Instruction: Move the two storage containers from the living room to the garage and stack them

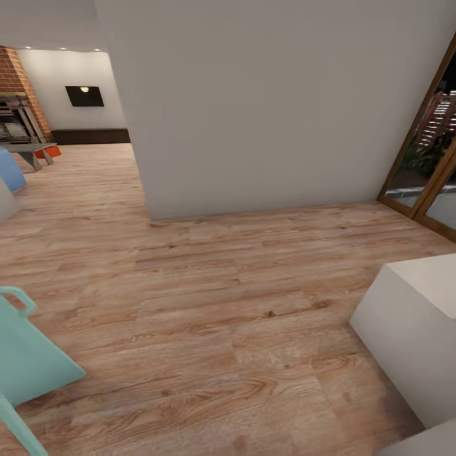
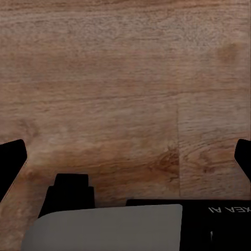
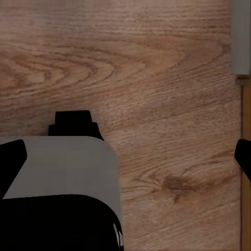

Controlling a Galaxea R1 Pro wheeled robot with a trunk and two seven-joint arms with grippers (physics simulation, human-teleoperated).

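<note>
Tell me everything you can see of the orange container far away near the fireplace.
Only a small part of the orange container shows in the head view. It looks like plain, smooth orange-red plastic. It sits low on the light wood floor, behind the legs of a grey bench that hide most of it, beside the brick fireplace. Its opening cannot be made out.

Ahead of you a plain white wall (image 1: 272, 101) blocks the view from eleven to one o'clock. At two o'clock stands a wood-framed glass door (image 1: 424, 158). A white block (image 1: 411, 329) sits at four o'clock. At eight o'clock you see a teal chair (image 1: 28, 361); at ten o'clock, a blue seat (image 1: 9, 168) and a grey low surface (image 1: 28, 151).
</note>
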